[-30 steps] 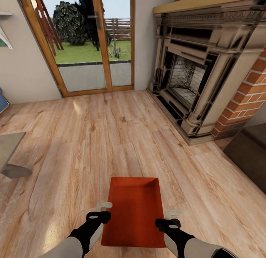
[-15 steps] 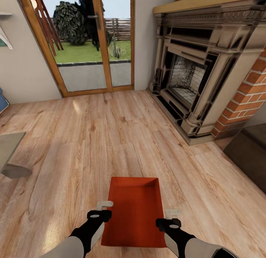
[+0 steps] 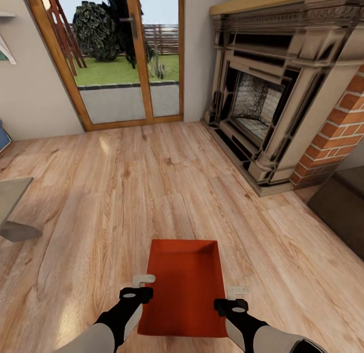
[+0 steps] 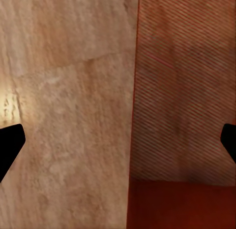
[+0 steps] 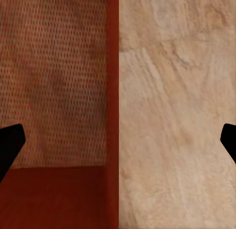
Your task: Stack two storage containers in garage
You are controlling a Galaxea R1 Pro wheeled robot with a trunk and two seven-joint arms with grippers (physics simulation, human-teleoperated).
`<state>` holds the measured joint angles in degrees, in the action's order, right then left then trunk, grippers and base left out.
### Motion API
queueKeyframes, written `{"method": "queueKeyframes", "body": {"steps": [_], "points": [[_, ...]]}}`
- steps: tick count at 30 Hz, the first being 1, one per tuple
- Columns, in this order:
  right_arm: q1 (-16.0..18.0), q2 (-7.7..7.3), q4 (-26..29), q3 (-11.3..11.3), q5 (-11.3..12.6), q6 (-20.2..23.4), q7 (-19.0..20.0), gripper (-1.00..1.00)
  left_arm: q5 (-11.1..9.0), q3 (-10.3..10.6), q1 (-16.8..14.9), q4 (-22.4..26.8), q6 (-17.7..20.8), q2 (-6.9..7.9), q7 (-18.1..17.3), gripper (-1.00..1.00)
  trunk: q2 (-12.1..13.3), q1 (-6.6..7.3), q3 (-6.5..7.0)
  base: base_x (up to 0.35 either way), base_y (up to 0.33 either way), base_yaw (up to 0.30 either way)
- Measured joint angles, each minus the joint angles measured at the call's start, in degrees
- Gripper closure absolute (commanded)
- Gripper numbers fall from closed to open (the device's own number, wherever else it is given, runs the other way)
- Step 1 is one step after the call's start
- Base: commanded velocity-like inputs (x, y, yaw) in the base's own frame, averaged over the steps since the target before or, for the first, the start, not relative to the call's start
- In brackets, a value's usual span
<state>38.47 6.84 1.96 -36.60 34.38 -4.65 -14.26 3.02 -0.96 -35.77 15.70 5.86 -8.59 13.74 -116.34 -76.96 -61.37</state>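
One orange-red storage container (image 3: 184,290) sat low in the near middle over the wood-plank floor (image 3: 126,201); the left tool (image 3: 143,280) straddled its left wall, fingers well apart, and the right tool (image 3: 236,291) did the same on the right wall; fireplace (image 3: 275,95) far right, glass door (image 3: 126,54) far left.

Both my arms reach forward, level. My left gripper (image 3: 143,287) and right gripper (image 3: 236,298) have jaws spread wide.
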Motion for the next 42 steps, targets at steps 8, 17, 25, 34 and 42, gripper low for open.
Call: {"method": "queueKeyframes", "body": {"steps": [8,17,25,34,42], "points": [[0.0,0.00,0.0,0.0,0.0,0.0,0.0,-1.00,0.1,0.0,0.0,0.0,0.0,0.12,0.0,-1.00,-2.8,-1.54,-1.26,0.000,0.000,0.000],[0.0,0.00,0.0,0.0,0.0,0.0,0.0,-1.00,0.0,0.0,0.0,0.0,-0.1,0.09,0.5,-1.00,-5.2,-2.86,-2.33,0.000,0.000,0.000],[0.0,0.00,0.0,0.0,0.0,0.0,0.0,-1.00,0.0,0.0,0.0,0.0,-0.1,0.06,0.5,-1.00,-7.2,-3.95,-3.23,0.000,0.000,0.000],[0.0,0.00,0.0,0.0,0.0,0.0,0.0,-1.00,0.0,0.0,0.0,0.0,-0.1,0.09,0.5,-1.00,-9.2,-5.06,-4.13,0.000,0.000,0.000],[0.0,0.00,0.0,0.0,0.0,0.0,0.0,-1.00,0.0,0.0,0.0,-0.1,-0.1,0.06,0.5,-1.00,-11.6,-6.37,-5.21,0.000,0.000,0.000]]}}
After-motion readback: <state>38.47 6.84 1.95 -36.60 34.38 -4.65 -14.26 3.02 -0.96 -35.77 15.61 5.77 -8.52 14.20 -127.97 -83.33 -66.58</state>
